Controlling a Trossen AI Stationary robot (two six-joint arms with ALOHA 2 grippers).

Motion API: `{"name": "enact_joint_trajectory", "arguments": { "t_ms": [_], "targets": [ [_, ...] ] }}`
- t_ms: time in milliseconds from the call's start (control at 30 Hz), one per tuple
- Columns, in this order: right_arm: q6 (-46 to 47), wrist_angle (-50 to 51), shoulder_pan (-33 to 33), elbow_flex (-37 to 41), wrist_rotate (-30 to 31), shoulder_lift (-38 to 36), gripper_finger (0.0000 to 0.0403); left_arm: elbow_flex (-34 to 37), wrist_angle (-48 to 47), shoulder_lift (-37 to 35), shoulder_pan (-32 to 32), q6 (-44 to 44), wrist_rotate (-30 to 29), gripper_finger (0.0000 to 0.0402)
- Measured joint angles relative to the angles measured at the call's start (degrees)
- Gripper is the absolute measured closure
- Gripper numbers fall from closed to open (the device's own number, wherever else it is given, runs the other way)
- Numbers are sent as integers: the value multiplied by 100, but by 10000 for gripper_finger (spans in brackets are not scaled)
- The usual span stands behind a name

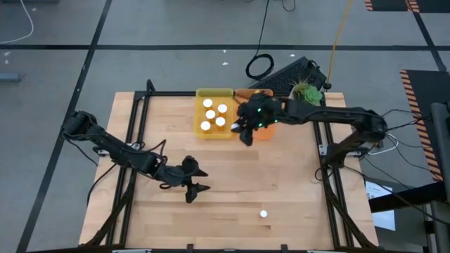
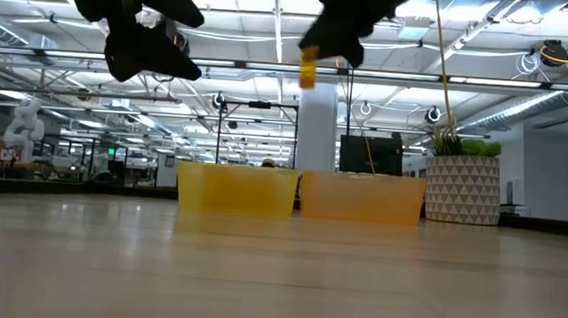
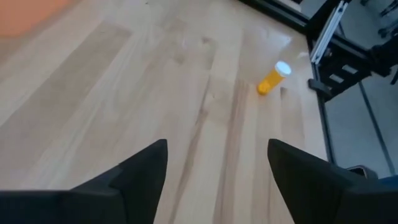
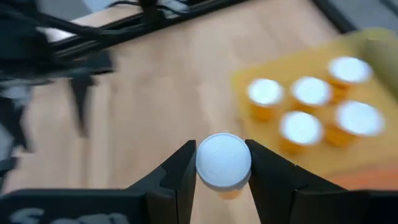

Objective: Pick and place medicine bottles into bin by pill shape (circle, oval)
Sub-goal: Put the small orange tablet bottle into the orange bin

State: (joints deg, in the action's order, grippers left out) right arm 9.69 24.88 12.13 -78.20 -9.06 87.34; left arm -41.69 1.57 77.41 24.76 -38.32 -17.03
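Note:
My right gripper (image 1: 245, 132) hangs high over the table, just in front of the gap between the two bins, shut on a medicine bottle (image 2: 307, 68) with a white cap. The yellow bin (image 1: 200, 128) holds several upright bottles (image 4: 311, 112). The orange bin (image 1: 266, 133) beside it is partly hidden by my right arm. One more bottle (image 1: 264, 213) stands on the table near its front edge; it also shows in the left wrist view (image 3: 273, 78). My left gripper (image 1: 195, 184) is open above the middle of the table, nothing between its fingers (image 3: 217, 168). My right gripper pinches the bottle by its round white cap (image 4: 206, 163), one finger on each side of the cap. The orange body (image 2: 307, 72) hangs below the fingers, upright and lifted well clear of the table and the bins.
A white patterned pot with a green plant (image 1: 307, 91) stands to the right of the orange bin at the table's far right. A black frame rail (image 1: 133, 140) runs along the table's left side. Bare wood lies between the bins and the front edge.

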Motion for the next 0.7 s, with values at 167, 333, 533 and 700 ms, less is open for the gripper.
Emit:
{"name": "enact_joint_trajectory", "arguments": {
  "t_ms": [167,333,533,700],
  "targets": [
    [-450,-480,702,872,-9,-356,282,0,178,0,-57,-17,1,128],
    [-882,-1406,1267,1639,-161,-372,282,0,412,0,-164,-16,0,128],
    [-948,-2683,1744,2502,-162,-303,282,0,589,0,-265,-111,-2,128],
    [-1095,-2972,1945,2876,-165,-80,282,0,601,0,-302,-206,-2,128]
  ]
}}
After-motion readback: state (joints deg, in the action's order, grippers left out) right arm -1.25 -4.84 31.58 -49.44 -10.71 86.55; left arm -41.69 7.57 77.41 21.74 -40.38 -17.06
